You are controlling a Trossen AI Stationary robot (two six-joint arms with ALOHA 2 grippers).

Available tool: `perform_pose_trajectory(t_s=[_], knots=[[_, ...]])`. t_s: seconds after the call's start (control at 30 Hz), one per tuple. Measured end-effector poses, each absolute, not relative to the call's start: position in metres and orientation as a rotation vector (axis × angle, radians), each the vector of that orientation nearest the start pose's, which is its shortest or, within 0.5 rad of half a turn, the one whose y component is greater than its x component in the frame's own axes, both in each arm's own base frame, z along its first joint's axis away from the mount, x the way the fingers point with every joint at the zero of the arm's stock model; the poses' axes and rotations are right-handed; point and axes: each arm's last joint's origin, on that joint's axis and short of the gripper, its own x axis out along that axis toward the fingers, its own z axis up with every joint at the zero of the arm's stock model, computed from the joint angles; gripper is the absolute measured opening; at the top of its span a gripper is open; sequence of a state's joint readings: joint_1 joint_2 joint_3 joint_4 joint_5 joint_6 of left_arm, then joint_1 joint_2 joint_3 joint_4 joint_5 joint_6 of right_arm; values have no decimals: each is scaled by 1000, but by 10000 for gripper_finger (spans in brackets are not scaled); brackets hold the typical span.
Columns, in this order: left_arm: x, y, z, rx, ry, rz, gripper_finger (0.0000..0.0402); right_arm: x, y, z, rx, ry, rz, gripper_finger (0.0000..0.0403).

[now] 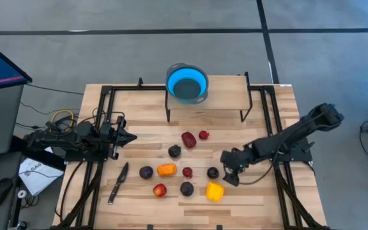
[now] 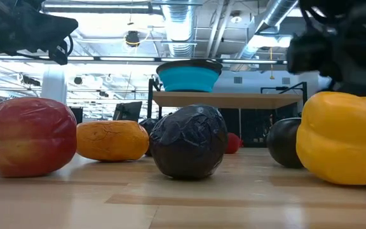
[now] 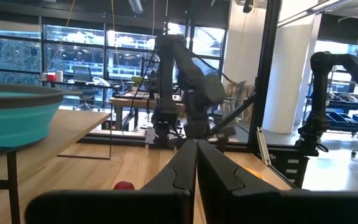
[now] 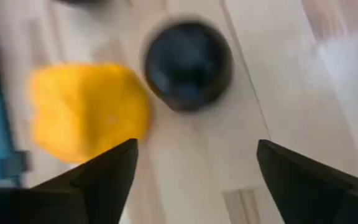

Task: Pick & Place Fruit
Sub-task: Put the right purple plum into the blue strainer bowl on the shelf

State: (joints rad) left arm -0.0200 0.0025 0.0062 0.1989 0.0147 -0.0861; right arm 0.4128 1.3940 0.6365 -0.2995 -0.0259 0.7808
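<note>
Blue collapsible bowl point(image 1: 187, 83) on its raised shelf looked empty, your fruit point(image 1: 187, 172) all lay on the counter point(image 1: 260, 198), right gripper point(image 1: 230, 172) jaws apart beside a dark purple piece point(image 1: 213, 172), left gripper point(image 1: 123, 137) jaws together.

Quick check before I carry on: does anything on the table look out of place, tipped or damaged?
Only the knife: a dark blade lying at an angle at the left edge of the fruit spread, beside a purple fruit. The blue bowl sits upright on the raised shelf, and no fruit shows in it. No fruit looks damaged.
</note>
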Motion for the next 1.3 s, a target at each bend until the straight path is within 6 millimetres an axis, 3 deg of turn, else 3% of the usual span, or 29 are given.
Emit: perform_pose_trajectory(t_s=[0.33,0.8,1.1,1.3], knots=[[95,-2,185,-87,-206,-44,8,200,131,123,248,926,-206,352],[95,-2,186,-87,-213,-44,8,229,140,89,198,691,-221,350],[95,-2,186,-87,-218,-44,8,235,142,81,197,630,-242,333],[95,-2,186,-87,-221,-44,8,234,143,90,224,618,-220,298]])
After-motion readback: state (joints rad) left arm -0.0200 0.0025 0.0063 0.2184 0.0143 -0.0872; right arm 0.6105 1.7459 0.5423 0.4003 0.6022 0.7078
